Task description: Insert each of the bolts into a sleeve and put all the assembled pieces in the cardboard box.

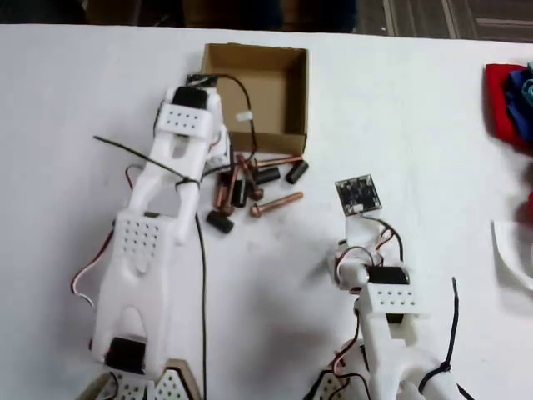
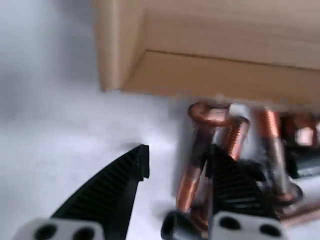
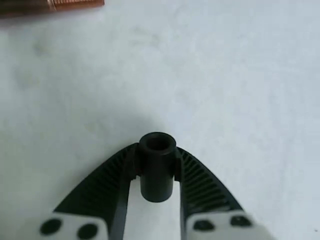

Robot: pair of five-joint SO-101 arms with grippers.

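Right claw (image 3: 157, 150) is clenched on a black sleeve (image 3: 157, 175), gripped between the two fingertips with its open bore showing at the outer end. Beyond this sleeve lies the bare white table (image 3: 225, 75). Farther out, the shank of a copper bolt (image 3: 55, 5) rests on the surface, well apart from the claw. Left claw (image 2: 177, 160) is released. Its ribbed fingers (image 2: 120, 185) stand spread, one above bare table and the other over a cluster of bolts (image 2: 197, 160); whether that finger touches them cannot be told. Just beyond the cluster stands the outer wall of the cardboard box (image 2: 210, 75), with one corner of the box roughly opposite the gap of the claw. In the high view, the right arm (image 1: 387, 308) sits close to the near edge of the table, well apart from the box. The left arm (image 1: 158, 208) extends from the near edge up to the box's near left corner. The loose parts lie on the table just beside the box's near wall. Several bolts are heaped together there with loose sleeves (image 1: 296, 172) among them. One stray sleeve (image 1: 220, 222) lies at the near side of the heap, beside the left arm. An outlying bolt (image 1: 276, 203) lies on the side of the heap toward the right arm. The box stands upright and open-topped beyond the heap. At the far right edge of the table lies a red cloth (image 1: 504, 96).
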